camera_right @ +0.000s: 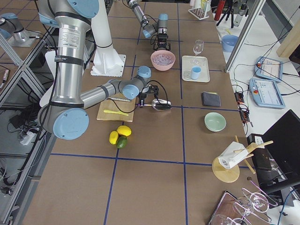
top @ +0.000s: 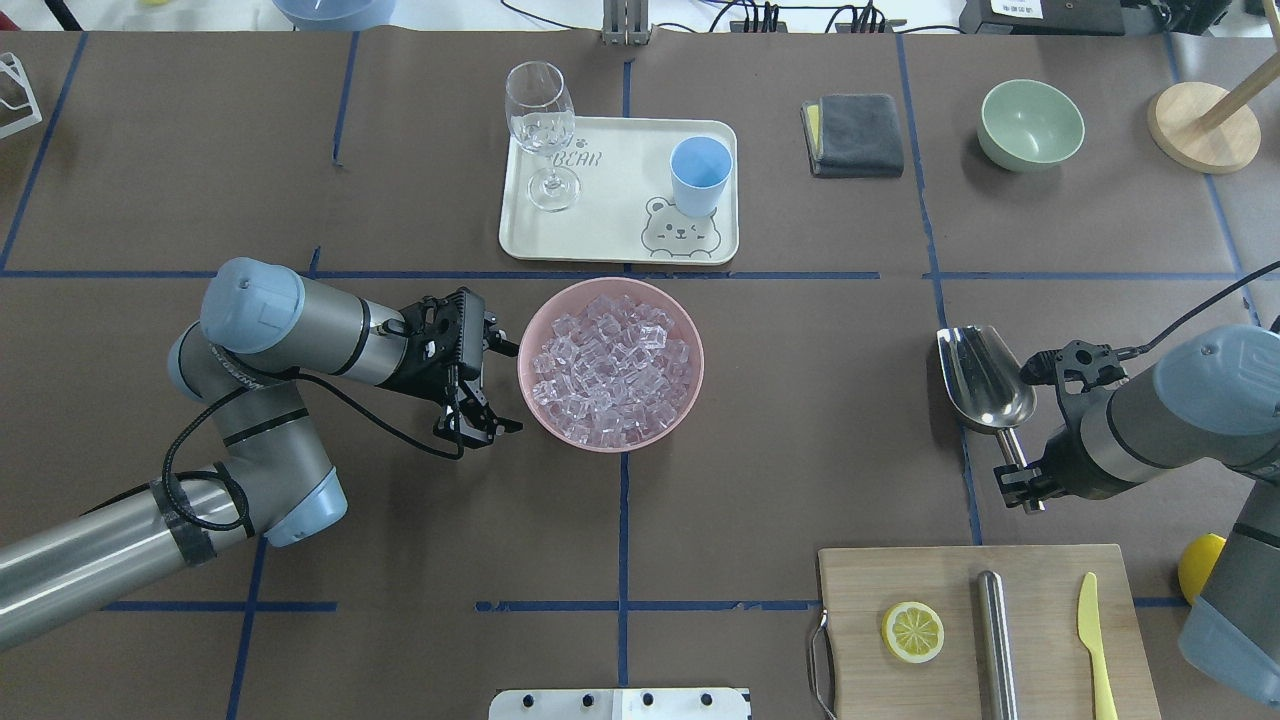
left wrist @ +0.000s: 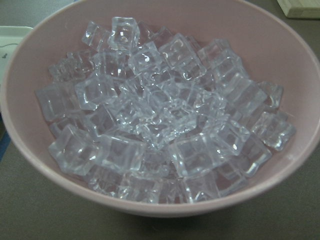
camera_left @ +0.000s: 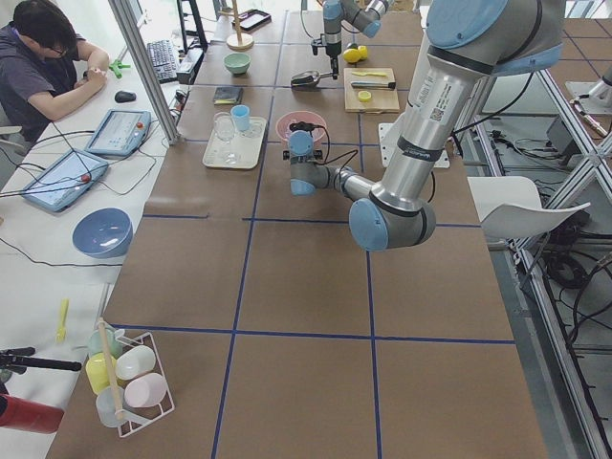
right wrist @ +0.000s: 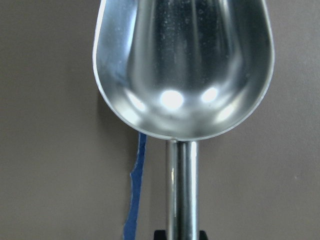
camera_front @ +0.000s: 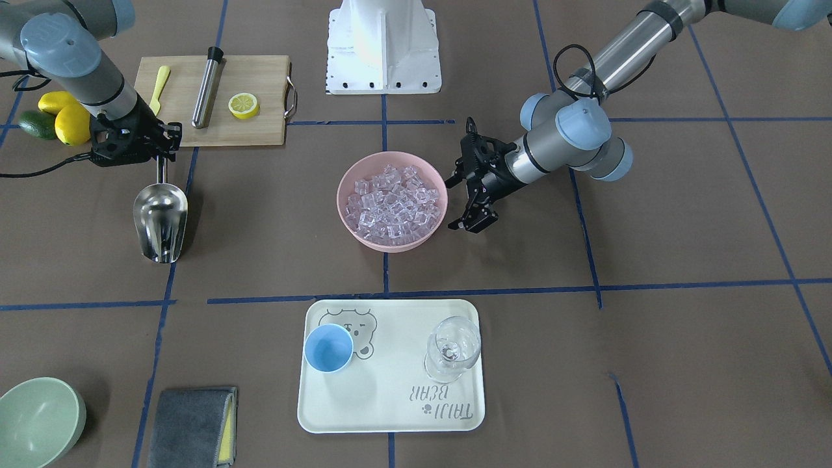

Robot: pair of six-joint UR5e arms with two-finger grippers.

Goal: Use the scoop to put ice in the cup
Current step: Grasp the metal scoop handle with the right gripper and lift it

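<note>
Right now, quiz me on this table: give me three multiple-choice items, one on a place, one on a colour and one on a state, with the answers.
1. The light-blue cup stands:
A) on the wooden cutting board
B) on the cream tray
C) on the grey cloth

2. The bowl holding the ice cubes is:
A) pink
B) pale green
C) white

3. The steel scoop is:
A) heaped with ice
B) empty
C) holding a lemon slice

Answers:
1 B: the cup's base rests on the tray.
2 A: the front-facing and overhead views both show pink walls around the cubes.
3 B: the right wrist view shows only bare, shiny metal inside the scoop.
</note>
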